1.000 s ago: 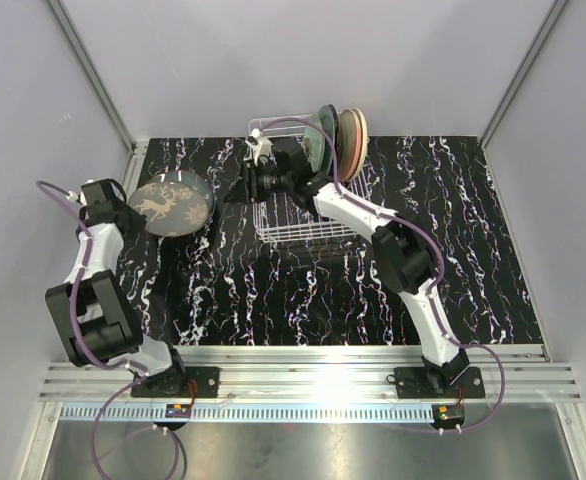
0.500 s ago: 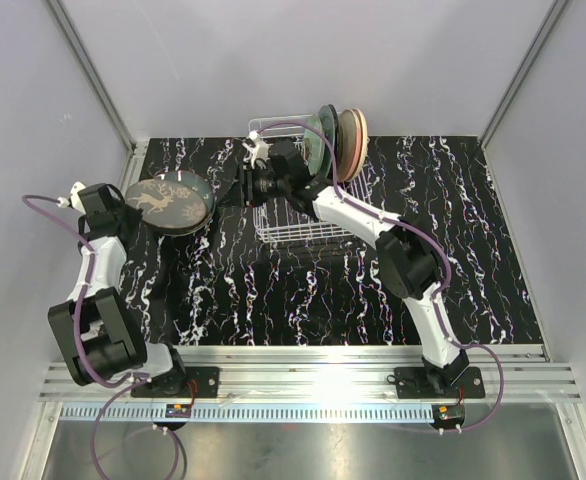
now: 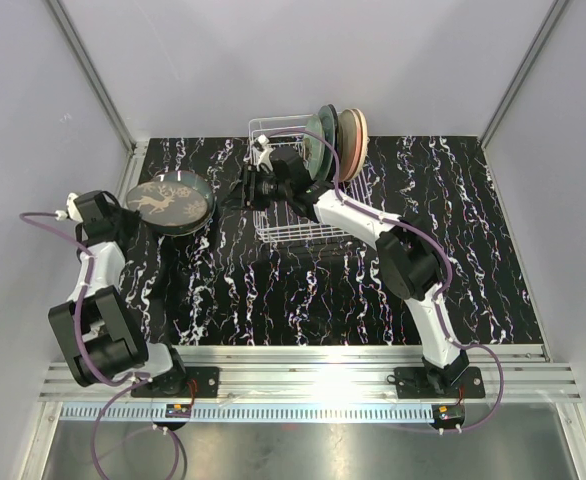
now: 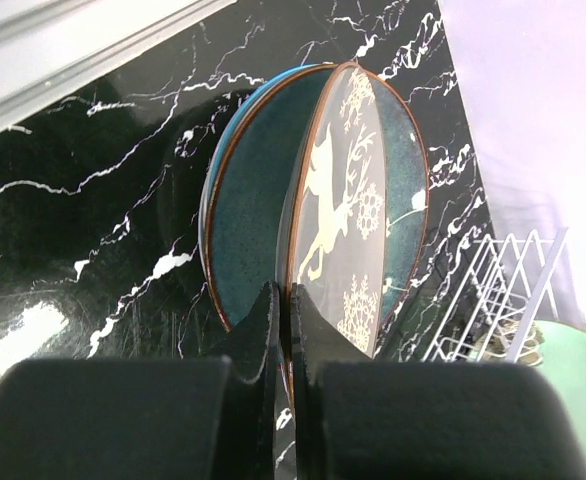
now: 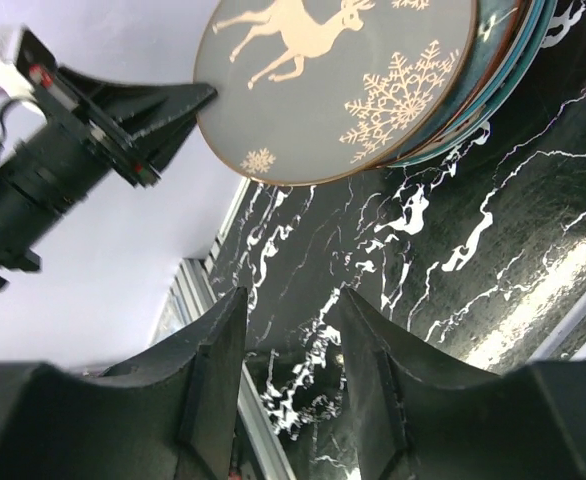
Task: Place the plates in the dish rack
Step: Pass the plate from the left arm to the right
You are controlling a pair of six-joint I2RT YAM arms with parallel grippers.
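The left jaws pinch the deer plate point(image 4: 358, 200) by its rim. The right jaws gape empty beside the rack point(image 3: 298, 232).

Both arms: white shell links w/ black joint housings, left arm point(image 3: 98, 262) and right arm point(image 3: 348, 212) alike. Thin purple cable point(image 3: 35, 214) loops off each. Black base plates point(image 3: 188, 383). Left gripper point(image 4: 284, 315): matte black, flat-sided fingers; small white plug point(image 5: 3, 55) at its rear. Right gripper point(image 5: 291, 300): black curved fingers, bevelled edges.
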